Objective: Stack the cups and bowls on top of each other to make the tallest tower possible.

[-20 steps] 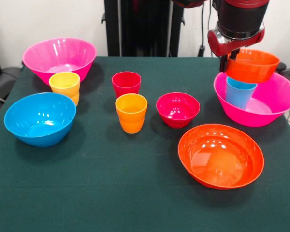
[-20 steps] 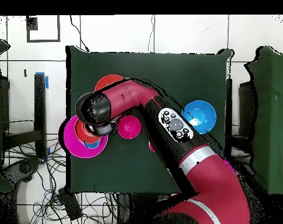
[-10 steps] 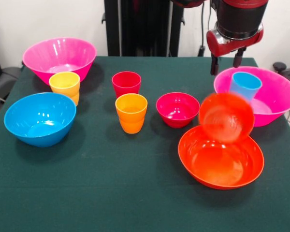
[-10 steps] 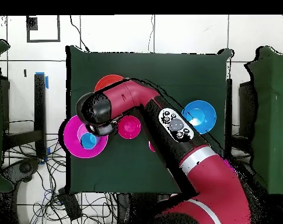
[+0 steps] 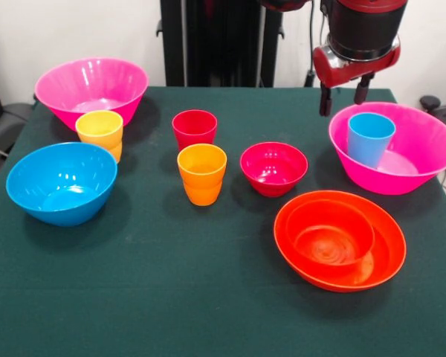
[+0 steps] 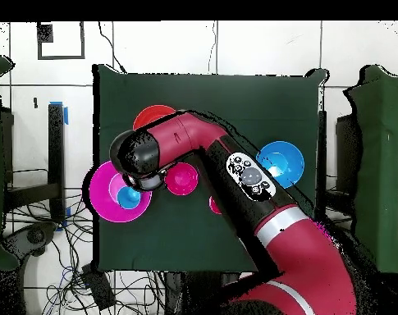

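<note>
Front view: gripper (image 5: 344, 95) hangs with jaws spread and empty, above the far rim of the large glossy pink plastic bowl (image 5: 424, 152) holding the upright blue plastic tumbler (image 5: 369, 139). Small orange plastic bowl (image 5: 328, 230) sits nested in the wide shallow orange bowl (image 5: 386, 249), well below the jaws. Overhead view: arm (image 6: 235, 172) hides gripper and most orange bowls.

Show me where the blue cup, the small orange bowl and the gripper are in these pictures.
blue cup (image 5: 370, 141): front view, on its outer wall.
small orange bowl (image 5: 328, 236): front view, on its inner floor.
gripper (image 5: 344, 95): front view, midway between the two open fingertips.
</note>
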### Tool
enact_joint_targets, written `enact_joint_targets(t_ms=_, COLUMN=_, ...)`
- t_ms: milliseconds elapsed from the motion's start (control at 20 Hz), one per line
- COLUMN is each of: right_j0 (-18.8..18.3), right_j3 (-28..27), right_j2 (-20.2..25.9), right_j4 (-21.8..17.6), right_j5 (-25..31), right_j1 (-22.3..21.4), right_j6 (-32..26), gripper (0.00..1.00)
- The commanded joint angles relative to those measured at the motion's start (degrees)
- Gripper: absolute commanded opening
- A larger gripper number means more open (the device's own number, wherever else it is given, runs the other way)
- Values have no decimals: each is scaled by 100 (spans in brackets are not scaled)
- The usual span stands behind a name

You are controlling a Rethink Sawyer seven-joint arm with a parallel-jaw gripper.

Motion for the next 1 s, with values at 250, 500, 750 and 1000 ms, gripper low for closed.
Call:
enact_joint_targets(t_ms=250, right_j0=-7, right_j3=290, right_j2=186, right_j4=-341, right_j5=-512, right_j1=172, right_j6=-1270, gripper=100)
enact_joint_targets(t_ms=500, right_j0=312, right_j3=460, right_j2=37, right_j4=-536, right_j5=-1021, right_j1=227, right_j6=-703, gripper=100)
enact_joint_targets(t_ms=750, right_j0=453, right_j3=458, right_j2=-80, right_j4=-522, right_j5=-1026, right_j1=201, right_j6=-729, gripper=100)
enact_joint_targets(t_ms=1000, right_j0=536, right_j3=433, right_j2=-249, right_j4=-648, right_j5=-1100, right_j1=307, right_j6=-818, gripper=100)
